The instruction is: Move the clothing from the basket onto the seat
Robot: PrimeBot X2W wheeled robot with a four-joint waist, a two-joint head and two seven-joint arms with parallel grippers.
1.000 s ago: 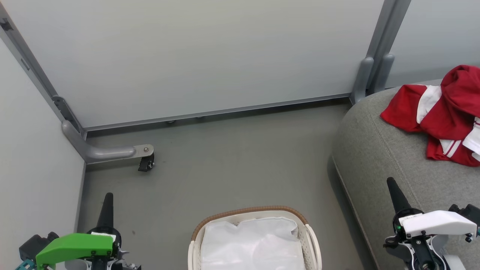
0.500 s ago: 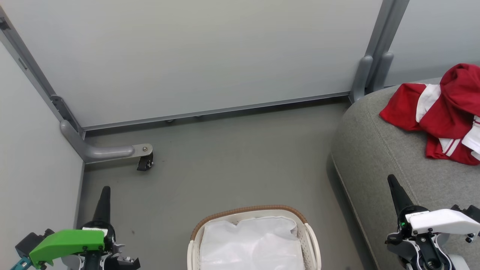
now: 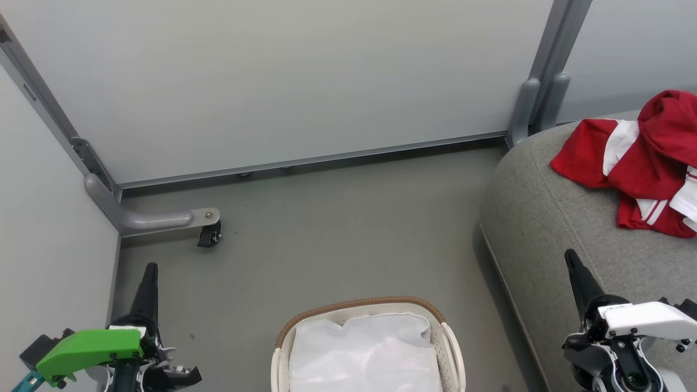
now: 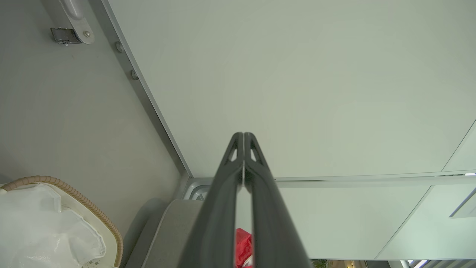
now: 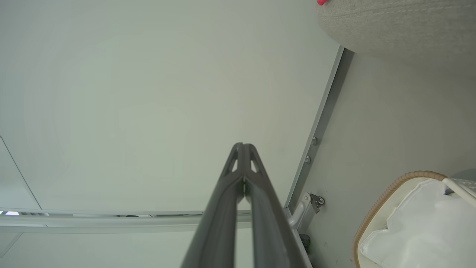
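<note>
1. The left jaws, low at the left of the head view, are closed on nothing; in the left wrist view the two fingers (image 4: 223,193) meet at their tips.
2. The right jaws, low at the right, are likewise closed and empty.
3. The basket (image 3: 359,302) is set on the floor (image 3: 326,218) between the two arms. Its white liner (image 3: 365,354) is seen bare, with no red fabric on the part in view.
4. The seat (image 3: 544,218) is found at the right, and the clothing (image 3: 648,158) is heaped toward its far edge, partly cut off by the frame.
5. The transfer is judged complete or nearly so; only the basket's hidden near part is left to be checked.
</note>
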